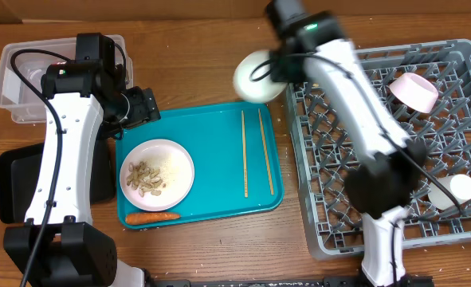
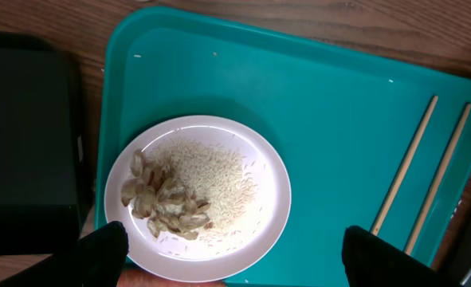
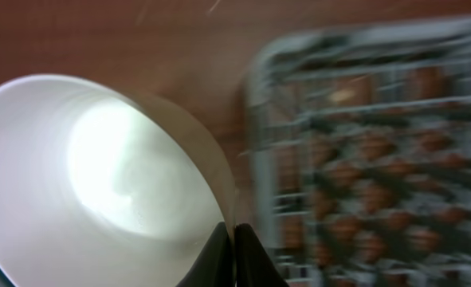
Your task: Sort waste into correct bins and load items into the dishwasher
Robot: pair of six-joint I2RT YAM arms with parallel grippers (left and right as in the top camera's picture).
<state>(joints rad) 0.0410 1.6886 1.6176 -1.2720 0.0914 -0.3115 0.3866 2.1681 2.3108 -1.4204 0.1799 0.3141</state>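
blurred grey rack (image 3: 363, 159), bowl (image 3: 100, 183) cut off left, teal tray (image 2: 28, 135) cropped

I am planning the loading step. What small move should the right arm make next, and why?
Probably carry the white bowl rightward over the grey rack: the right jaws pinch its rim, and it hangs beside the rack's corner, not above it.

Teal tray (image 1: 219, 159), grey lattice rack (image 1: 450, 135), white bowl (image 1: 255, 76), orange carrot (image 1: 151, 216), black tray (image 1: 12, 187), pale chopsticks (image 1: 244, 151)

- left arm (image 1: 60, 151) and right arm (image 1: 355, 104): white shells, black joint blocks
- thin black cable (image 1: 56, 119) along each
- tiny green light (image 1: 307, 26) on the right one, 12 o'clock overhead
- left end effector (image 2: 243, 253) fingers (image 2: 100, 251): matte black, at 5 and 7 o'clock
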